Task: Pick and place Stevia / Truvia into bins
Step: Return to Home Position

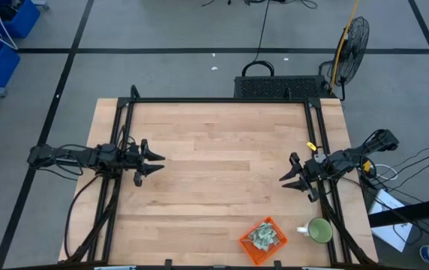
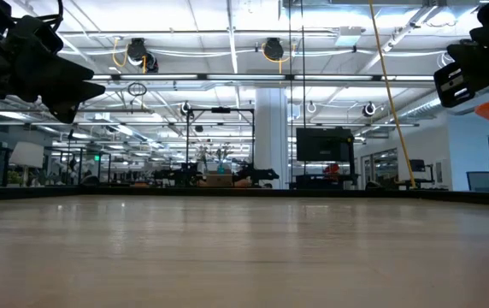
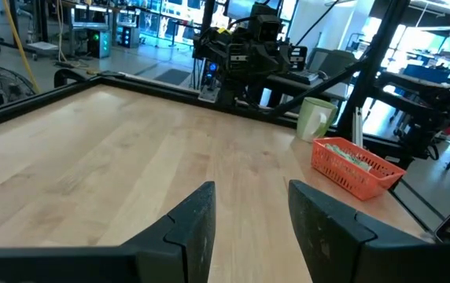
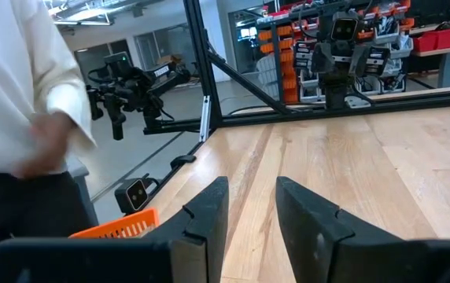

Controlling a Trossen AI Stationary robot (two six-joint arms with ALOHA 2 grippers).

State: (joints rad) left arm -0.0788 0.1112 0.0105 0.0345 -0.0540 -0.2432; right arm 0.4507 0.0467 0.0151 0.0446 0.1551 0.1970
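The orange basket stands near the table's near edge, toward the right, with pale green and white sachets piled inside it; it shows also in the left wrist view. My left gripper hovers open over the table's left side, far from the basket. My right gripper hovers open over the right side, above and beyond the basket. Neither holds anything.
A green mug stands right of the basket, close to the near right corner. A person in a white sleeve stands beside the table near the basket's side. The broad middle of the wooden table is bare.
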